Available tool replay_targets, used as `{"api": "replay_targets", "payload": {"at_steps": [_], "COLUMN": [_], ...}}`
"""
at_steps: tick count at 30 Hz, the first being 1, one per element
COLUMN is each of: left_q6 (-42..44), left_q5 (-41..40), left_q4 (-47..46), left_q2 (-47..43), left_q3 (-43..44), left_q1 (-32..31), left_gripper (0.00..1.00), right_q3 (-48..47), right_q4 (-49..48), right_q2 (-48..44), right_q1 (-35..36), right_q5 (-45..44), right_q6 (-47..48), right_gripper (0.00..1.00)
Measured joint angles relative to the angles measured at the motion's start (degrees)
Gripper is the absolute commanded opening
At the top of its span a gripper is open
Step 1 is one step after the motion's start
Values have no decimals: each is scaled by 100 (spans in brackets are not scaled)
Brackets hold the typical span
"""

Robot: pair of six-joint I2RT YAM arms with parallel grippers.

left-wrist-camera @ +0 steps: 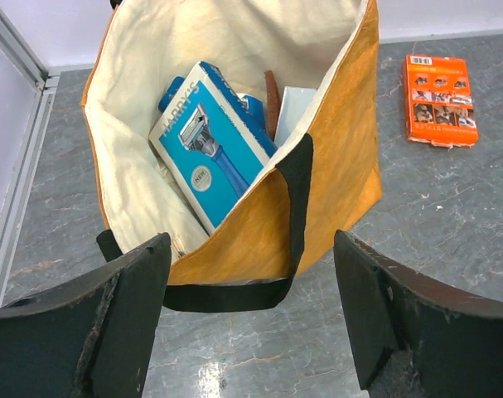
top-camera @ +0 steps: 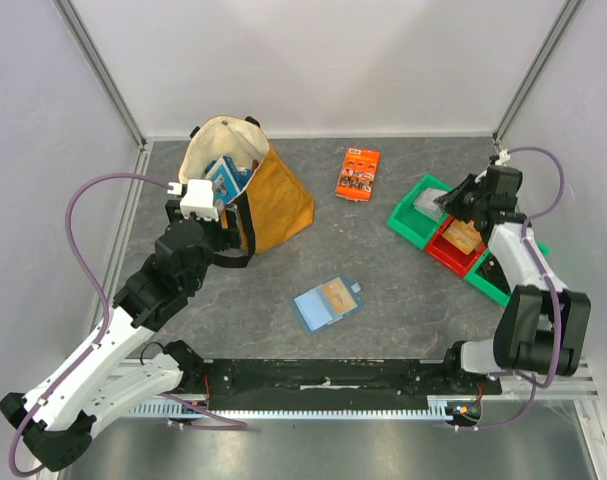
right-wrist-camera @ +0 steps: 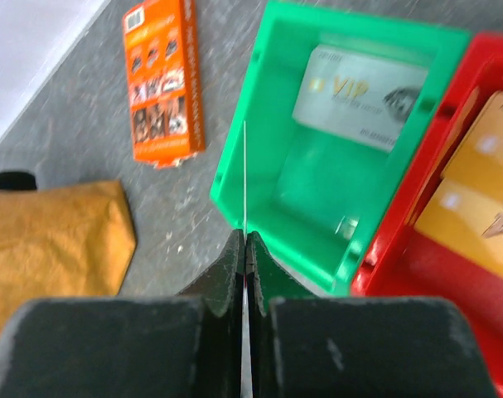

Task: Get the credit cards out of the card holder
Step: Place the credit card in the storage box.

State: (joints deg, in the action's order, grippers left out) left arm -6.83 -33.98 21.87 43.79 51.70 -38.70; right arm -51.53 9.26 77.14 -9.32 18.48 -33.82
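Grey bench, card holder near its front edge, well apart from tan bag and green bin, left gripper gaped, right gripper pinched an edge-on card.

Card holder lies flat on the grey table, near centre, well apart from both arms. A tan-orange card shows in its pocket, and the small tab points right.

Far left: yellow-brown tote bag, mouth open toward the far left, blue box inside. Left tool sits at the bag's mouth.

Far centre: orange packet.

Right: green bin holding a grey card, with a red bin just beside it holding a tan card. Right tool hangs over these bins.
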Motion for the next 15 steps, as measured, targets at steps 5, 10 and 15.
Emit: {"api": "replay_targets", "payload": {"at_steps": [5,10,15], "left_q6": [-22,-22,-22], "left_q5": [2,20,136], "left_q4": [-125,-214,-273], "left_q2": [-59,-122,-153], "left_q3": [-83,-155,-186], "left_q1": [11,11,11], "left_gripper": [84,83,82], "right_q3": [-774,-1266,-1440], "right_q4": [225,398,505], "right_q2": [811,1587,2072], "right_q1": [-81,-109,-107], "right_q5": [-415,-402,-310], "right_q6": [83,74,20], "right_gripper": [4,5,6]}}
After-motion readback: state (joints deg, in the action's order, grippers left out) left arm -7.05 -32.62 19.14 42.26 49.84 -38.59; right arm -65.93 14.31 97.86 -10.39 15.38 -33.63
